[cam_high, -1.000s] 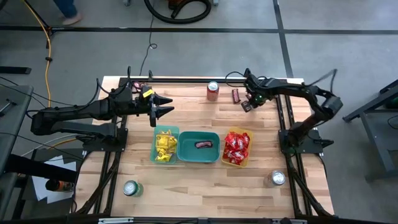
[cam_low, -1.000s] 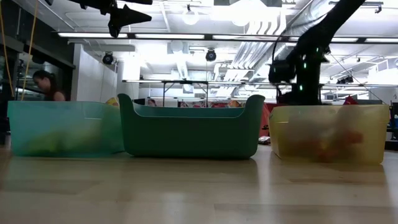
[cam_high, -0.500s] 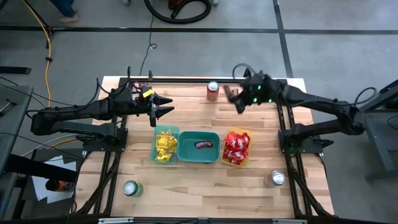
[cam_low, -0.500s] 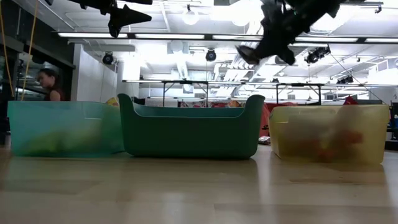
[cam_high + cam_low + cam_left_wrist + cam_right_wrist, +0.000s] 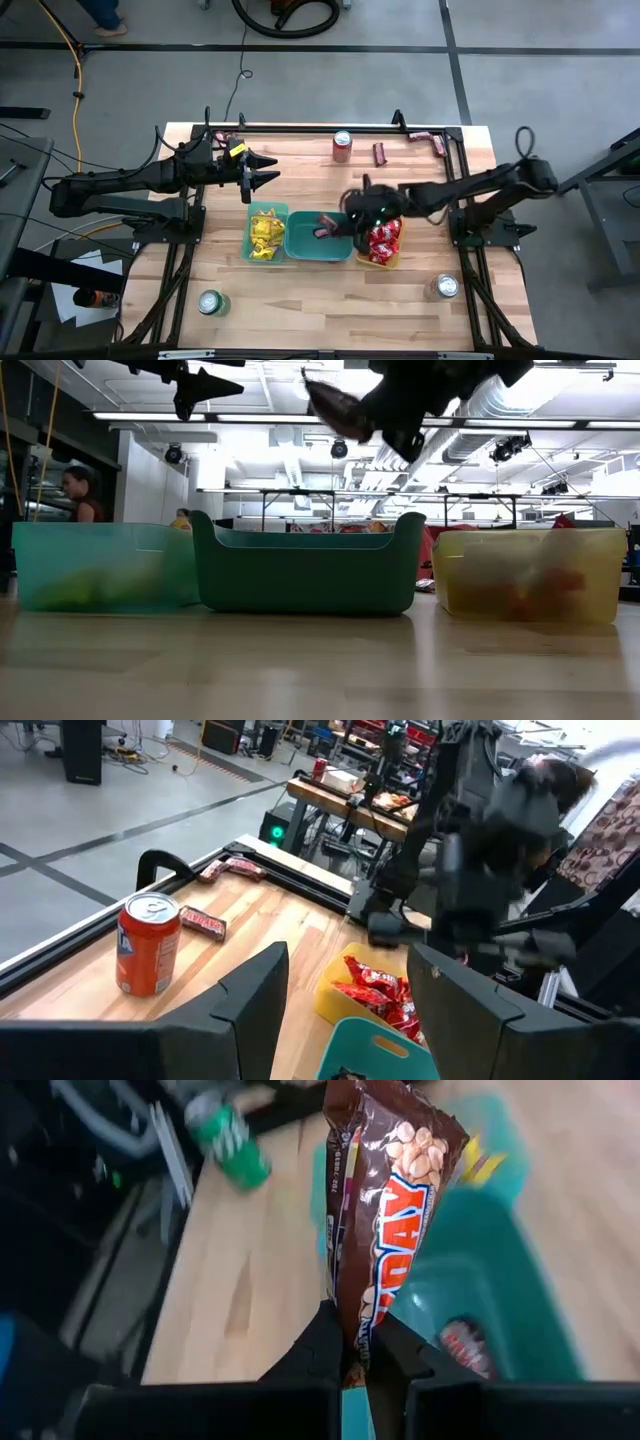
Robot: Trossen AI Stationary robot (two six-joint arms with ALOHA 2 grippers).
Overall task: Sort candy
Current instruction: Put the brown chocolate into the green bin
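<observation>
My right gripper (image 5: 350, 220) hangs over the middle bin (image 5: 303, 248), shut on a dark brown candy bar (image 5: 385, 1210), also seen in the low view as the bar (image 5: 335, 410). Another brown bar (image 5: 327, 233) lies inside that bin. Yellow packets (image 5: 264, 233) fill the left bin, and red packets (image 5: 381, 238) fill the yellow bin on the right. Several brown bars lie on the table near its far edge, such as a bar (image 5: 380, 153). My left gripper (image 5: 268, 172) waits open above the table's far left part, touching nothing. My right gripper pinches the brown bar's one end (image 5: 352, 1342) between its two fingers. The rest of the bar sticks out past the fingertips, along the fingers' line. The bar is lifted clear above the middle bin and shows tilted in the low view.
A red can (image 5: 342, 146) stands by the far edge, a green can (image 5: 209, 302) near the near left corner, and a silver can (image 5: 446, 287) near the near right corner. Bare wood lies in front of the bins. A person (image 5: 78, 495) is in the room behind.
My right arm has swung from the table's far right part toward the near edge and left, rising and then reaching over the middle bin. It has stayed shut on the brown bar and carried it along. Two bars by the far right corner are uncovered.
</observation>
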